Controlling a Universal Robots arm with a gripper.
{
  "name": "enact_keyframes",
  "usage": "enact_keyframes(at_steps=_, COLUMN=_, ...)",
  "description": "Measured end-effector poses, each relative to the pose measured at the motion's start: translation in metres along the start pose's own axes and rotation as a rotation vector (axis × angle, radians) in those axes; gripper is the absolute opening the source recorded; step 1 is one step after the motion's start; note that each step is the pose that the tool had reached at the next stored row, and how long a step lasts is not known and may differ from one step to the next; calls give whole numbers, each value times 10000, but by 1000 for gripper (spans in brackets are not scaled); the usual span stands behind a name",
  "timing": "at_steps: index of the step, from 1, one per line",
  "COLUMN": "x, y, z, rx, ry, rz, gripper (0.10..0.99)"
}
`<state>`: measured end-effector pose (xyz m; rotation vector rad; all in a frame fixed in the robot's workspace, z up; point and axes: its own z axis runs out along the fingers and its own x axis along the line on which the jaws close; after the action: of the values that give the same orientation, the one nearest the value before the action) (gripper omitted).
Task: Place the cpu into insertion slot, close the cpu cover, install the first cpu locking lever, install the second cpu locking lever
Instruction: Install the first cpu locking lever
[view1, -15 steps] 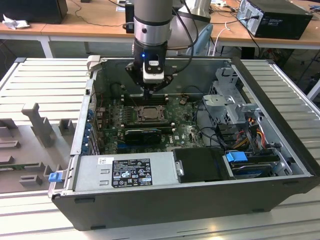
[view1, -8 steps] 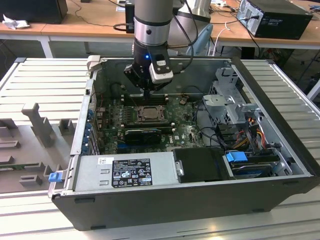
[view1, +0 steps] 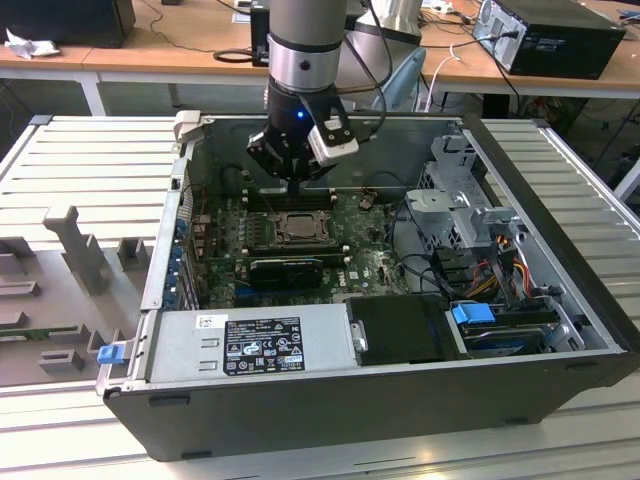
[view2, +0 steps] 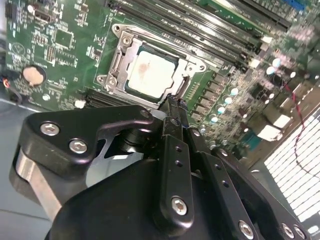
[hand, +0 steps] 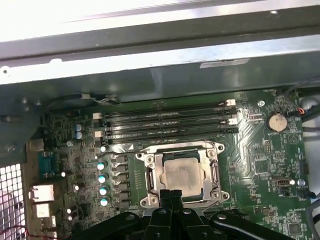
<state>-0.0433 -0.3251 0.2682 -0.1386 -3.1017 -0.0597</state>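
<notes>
exterior view: claw (view1: 297, 186) hung low in the computer case (view1: 400, 400), over the insertion slot (view1: 297, 228). second wrist view: cpu (view2: 150, 72) sat in the slot, framed by the lowered cpu cover (view2: 117, 59). first wrist view: claw closed, empty, tips beside the cover's edge, likely for pushing.

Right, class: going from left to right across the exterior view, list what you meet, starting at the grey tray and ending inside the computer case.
grey moulded tray → blue clip → cpu → black plastic cover → blue drive tab
</notes>
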Motion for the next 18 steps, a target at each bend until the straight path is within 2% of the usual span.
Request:
enact_keyframes(at_steps=7, x=5, y=-1, z=1, rx=44, ry=37, rz=-1139, gripper=106)
enact_keyframes(at_steps=9, x=25, y=-2, z=2, rx=31, ry=11, rz=-1162, gripper=106)
enact_keyframes(at_steps=13, x=153, y=-14, z=6, rx=-11, ry=-101, rz=-1173, gripper=106)
enact_keyframes(at_steps=18, x=240, y=-22, z=10, rx=-13, ry=-123, rz=-1175, gripper=106)
